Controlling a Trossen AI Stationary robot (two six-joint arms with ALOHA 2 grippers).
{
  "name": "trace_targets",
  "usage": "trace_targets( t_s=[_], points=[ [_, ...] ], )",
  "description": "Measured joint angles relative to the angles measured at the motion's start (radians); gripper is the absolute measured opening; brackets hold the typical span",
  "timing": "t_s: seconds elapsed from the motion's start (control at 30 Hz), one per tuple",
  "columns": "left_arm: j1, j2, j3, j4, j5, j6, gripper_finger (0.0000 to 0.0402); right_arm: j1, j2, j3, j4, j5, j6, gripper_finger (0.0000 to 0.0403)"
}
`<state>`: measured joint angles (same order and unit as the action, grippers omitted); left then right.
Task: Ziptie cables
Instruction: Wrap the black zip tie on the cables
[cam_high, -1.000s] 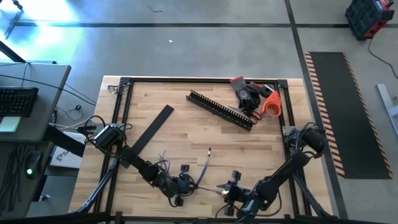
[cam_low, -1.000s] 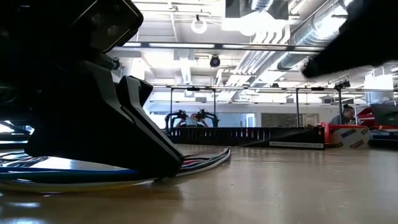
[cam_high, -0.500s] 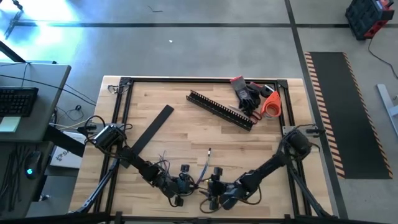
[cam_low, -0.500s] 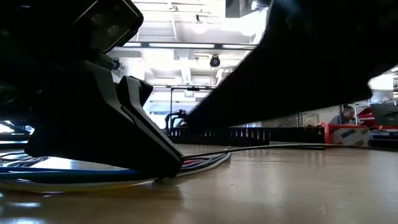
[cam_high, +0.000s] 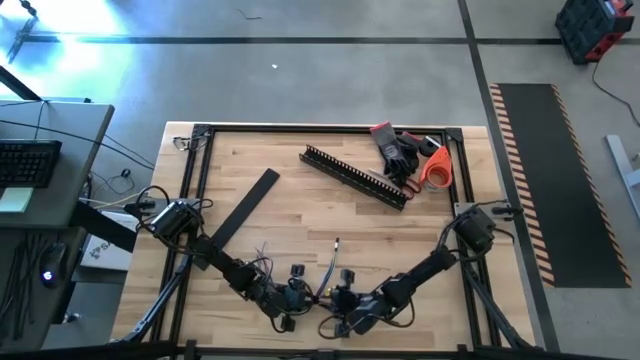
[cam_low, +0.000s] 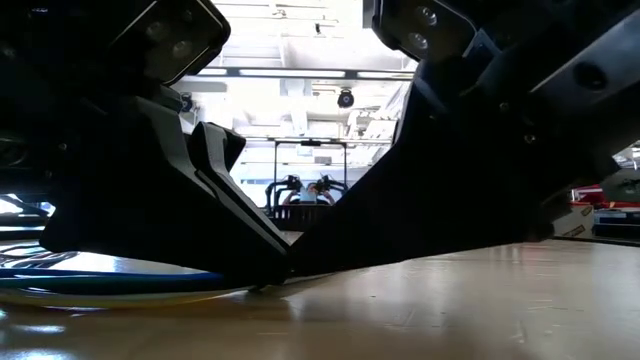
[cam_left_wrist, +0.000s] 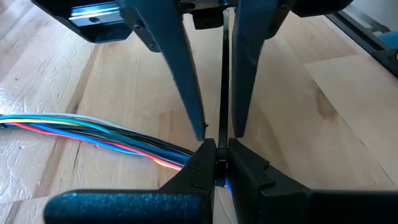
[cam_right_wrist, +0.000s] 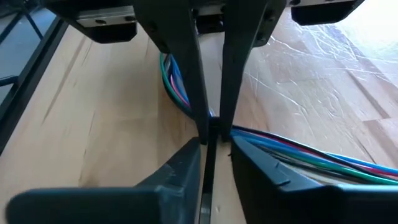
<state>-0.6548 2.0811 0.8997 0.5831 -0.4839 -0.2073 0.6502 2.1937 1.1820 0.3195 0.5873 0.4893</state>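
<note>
The cables (cam_left_wrist: 93, 127) are a bundle of thin coloured wires lying on the wooden table; in the right wrist view the cables (cam_right_wrist: 298, 152) bend where the two grippers meet. My left gripper (cam_high: 298, 296) is shut on a thin black zip tie at this bundle near the table's near edge. My right gripper (cam_high: 338, 304) faces it tip to tip. Its fingers (cam_left_wrist: 193, 93) stand narrowly open on either side of a thin black strip (cam_left_wrist: 222, 81) that runs back between them. Whether they touch the strip cannot be told. My left gripper pinches the zip tie (cam_left_wrist: 189, 160) between its two fingertips, at the bend (cam_right_wrist: 212, 121) in the wires. The fingers slant down from the table's left. The bundle lies on the table on both sides of the hold.
At the back of the table lie a black comb-toothed channel (cam_high: 355, 175), a flat black strip (cam_high: 245, 205), dark gloves (cam_high: 395, 150) and an orange roll (cam_high: 436, 168). A black frame (cam_high: 195, 180) runs round the table's edges.
My right gripper has come down and gone toward the table's left, up to my left gripper, and now stands tip to tip with it at the bundle. In the low view the right arm now blocks the right half of the picture.
</note>
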Motion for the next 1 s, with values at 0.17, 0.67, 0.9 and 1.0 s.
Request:
trace_targets(
  t_s=[0.17, 0.67, 0.9, 1.0],
  points=[
    [0.000, 0.000, 0.000, 0.001, -0.001, -0.001, 0.0010, 0.000, 0.000, 0.000, -0.015, -0.002, 0.001, 0.0021],
    [-0.011, 0.000, -0.004, -0.011, 0.011, -0.026, 0.0010, 0.120, -0.009, 0.002, -0.197, 0.134, 0.158, 0.0001],
    [-0.016, -0.001, -0.030, 0.026, 0.011, -0.051, 0.0010, 0.172, -0.036, 0.000, -0.293, 0.202, 0.241, 0.0001],
    [-0.014, -0.001, -0.031, 0.032, 0.012, -0.051, 0.0010, 0.168, -0.054, 0.000, -0.294, 0.199, 0.199, 0.0000]
  ],
)
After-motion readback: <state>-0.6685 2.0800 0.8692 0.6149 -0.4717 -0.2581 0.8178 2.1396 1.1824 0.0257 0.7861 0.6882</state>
